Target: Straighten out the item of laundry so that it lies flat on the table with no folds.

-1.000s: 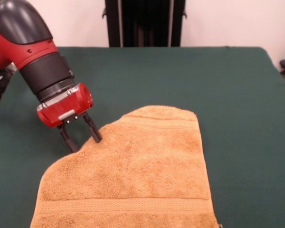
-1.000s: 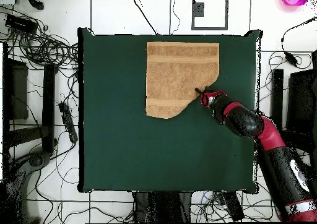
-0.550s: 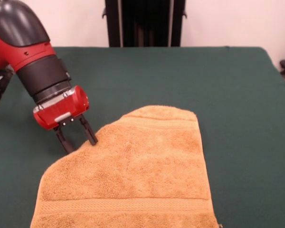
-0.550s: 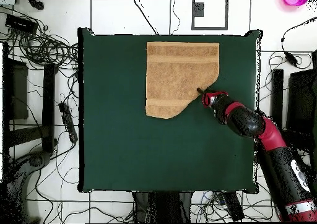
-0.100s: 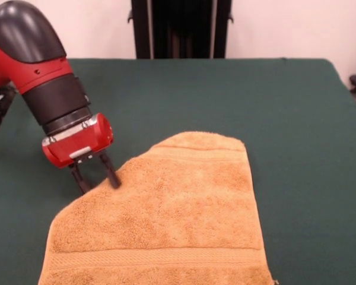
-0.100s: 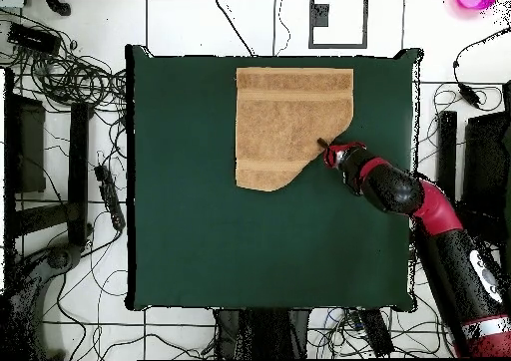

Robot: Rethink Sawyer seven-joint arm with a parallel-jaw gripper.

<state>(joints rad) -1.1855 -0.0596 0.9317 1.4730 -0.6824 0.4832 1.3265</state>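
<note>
Here you see the towel (image 5: pixel 166 219) lying on the table (image 5: pixel 296 119), and I take the towel as the landmark for all places. In the overhead view the towel (image 6: pixel 289 123) is close to the table (image 6: pixel 200 227) edge that is far from the robot base, and a little toward the arm's side of the middle. Three of its sides are straight. One corner, the one beside the arm, is not square: there the outline runs as a long slanted edge, so this corner seems to be folded, but you cannot tell from the pictures if it is tucked under or over. A woven band runs across the towel near each of two opposite hems. The rest of the cloth lies flat, without big wrinkles.

The gripper (image 5: pixel 96 179) stands exactly at this slanted edge, about at its middle. Its two black fingers (image 5: pixel 111 175) are spread apart with a clear gap between them, and they point down and a little tilted. One fingertip touches the border of the towel or is just beside it; the other one is over the towel, just inside its slanted edge. Nothing is held between them. In the overhead view the gripper (image 6: pixel 325 148) meets the same slanted edge, and the red and black arm (image 6: pixel 439 227) reaches to it from the table's side.
</note>
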